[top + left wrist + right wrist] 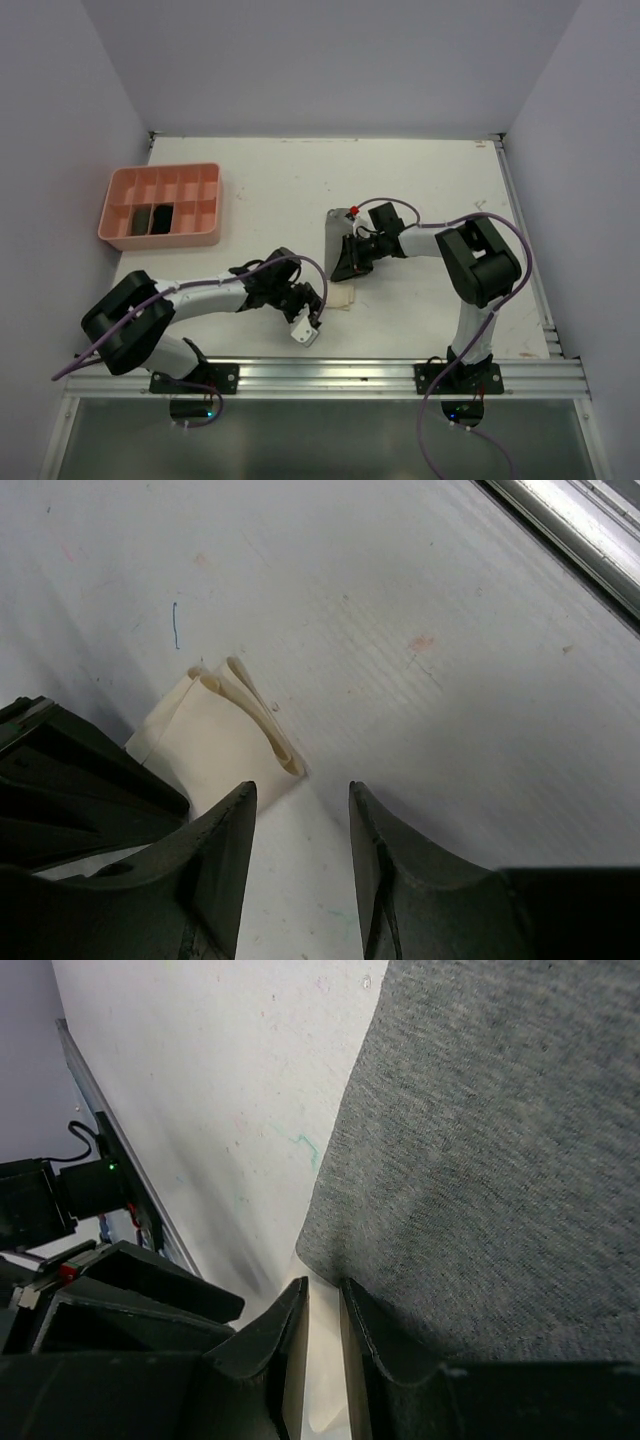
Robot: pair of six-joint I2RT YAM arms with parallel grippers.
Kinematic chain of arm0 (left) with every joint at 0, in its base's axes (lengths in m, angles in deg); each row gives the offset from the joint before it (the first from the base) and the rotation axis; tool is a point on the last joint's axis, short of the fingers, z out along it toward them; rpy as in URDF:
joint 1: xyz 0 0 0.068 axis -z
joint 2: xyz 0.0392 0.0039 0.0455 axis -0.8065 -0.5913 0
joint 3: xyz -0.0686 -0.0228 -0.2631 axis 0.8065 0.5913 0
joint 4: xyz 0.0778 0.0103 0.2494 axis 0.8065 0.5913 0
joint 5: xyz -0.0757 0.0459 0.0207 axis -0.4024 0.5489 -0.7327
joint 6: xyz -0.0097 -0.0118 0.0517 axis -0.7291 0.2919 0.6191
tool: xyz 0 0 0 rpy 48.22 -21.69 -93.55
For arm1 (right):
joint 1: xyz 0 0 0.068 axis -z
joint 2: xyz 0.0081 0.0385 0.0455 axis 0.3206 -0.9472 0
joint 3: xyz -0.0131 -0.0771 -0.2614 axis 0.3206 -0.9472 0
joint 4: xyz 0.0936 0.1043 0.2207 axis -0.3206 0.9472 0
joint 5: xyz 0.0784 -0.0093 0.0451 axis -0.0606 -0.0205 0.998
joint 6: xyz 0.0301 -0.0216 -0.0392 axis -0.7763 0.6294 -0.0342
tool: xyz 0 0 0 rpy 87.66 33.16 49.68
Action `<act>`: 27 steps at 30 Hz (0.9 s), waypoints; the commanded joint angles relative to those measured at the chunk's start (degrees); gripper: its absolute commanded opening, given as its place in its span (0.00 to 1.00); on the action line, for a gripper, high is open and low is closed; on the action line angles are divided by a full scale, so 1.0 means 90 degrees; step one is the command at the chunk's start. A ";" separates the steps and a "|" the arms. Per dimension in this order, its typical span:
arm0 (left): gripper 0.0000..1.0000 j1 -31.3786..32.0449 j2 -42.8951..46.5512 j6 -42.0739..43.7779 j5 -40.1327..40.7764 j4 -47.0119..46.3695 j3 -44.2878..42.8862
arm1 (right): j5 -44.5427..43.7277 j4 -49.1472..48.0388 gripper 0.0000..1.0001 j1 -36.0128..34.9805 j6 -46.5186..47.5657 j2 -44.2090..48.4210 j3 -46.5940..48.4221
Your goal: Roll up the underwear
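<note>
1. A small cream folded cloth garment (343,297) is seen lying on the white tabletop (420,180), low in the middle of the top view. In the left wrist view the same cream garment (220,742) is shown left of centre, with its layered folded edge turned towards the right of the frame.
2. The left gripper (318,312) is placed just to the left of the cream garment in the top view. In its own wrist view the left gripper (300,825) is shown with jaws apart and only bare tabletop between them. The garment lies just beyond the left-hand finger, and contact cannot be made out.
3. A grey knitted cloth garment (338,235) is spread just right of centre in the top view, above the cream one. In the right wrist view the grey garment (480,1160) fills the right half of the frame.
4. The right gripper (345,265) is laid over the lower end of the grey garment. In the right wrist view the right gripper (322,1305) is shown with jaws nearly together, only a thin slit between them. The lowest corner of the grey garment reaches the tips, but whether any cloth is pinched cannot be told.
5. A pink plastic compartment tray (160,240) stands at the upper left of the tabletop, well apart from both garments. Two dark bundles (151,218) are held in adjoining compartments of its lower row.
</note>
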 commanded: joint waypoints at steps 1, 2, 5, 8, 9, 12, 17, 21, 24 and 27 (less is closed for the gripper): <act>0.45 0.0107 -0.0305 0.0413 0.0030 -0.0542 -0.0121 | -0.0255 0.0225 0.24 -0.0080 0.0299 -0.0234 -0.0165; 0.45 0.0117 -0.0363 0.0433 0.0050 -0.0581 -0.0131 | -0.0255 0.0215 0.24 -0.0080 0.0299 -0.0244 -0.0165; 0.45 0.0136 -0.0588 0.0560 0.0118 -0.0689 -0.0161 | -0.0264 0.0215 0.24 -0.0080 0.0289 -0.0283 -0.0155; 0.44 0.0156 -0.0813 0.0618 0.0187 -0.0796 -0.0219 | -0.0255 0.0215 0.23 -0.0080 0.0299 -0.0331 -0.0146; 0.43 0.0165 -0.0929 0.0609 0.0245 -0.0835 -0.0277 | -0.0255 0.0225 0.23 -0.0080 0.0309 -0.0370 -0.0146; 0.40 0.0185 -0.1174 0.0686 0.0352 -0.0738 -0.0404 | -0.0245 0.0215 0.22 -0.0080 0.0309 -0.0410 -0.0165; 0.24 0.0185 -0.1136 0.0794 0.0343 -0.0757 -0.0298 | -0.0245 0.0196 0.21 -0.0080 0.0328 -0.0488 -0.0194; 0.04 0.0185 -0.0922 0.0542 0.0256 -0.0631 -0.0287 | -0.0245 0.0196 0.19 -0.0090 0.0328 -0.0498 -0.0204; 0.00 0.0175 -0.0590 0.0239 0.0090 -0.0280 -0.0297 | -0.0254 0.0225 0.18 -0.0119 0.0328 -0.0381 -0.0272; 0.00 0.0165 -0.0277 -0.0239 -0.0242 0.0129 -0.0472 | -0.0245 0.0244 0.17 -0.0255 0.0270 -0.0118 -0.0389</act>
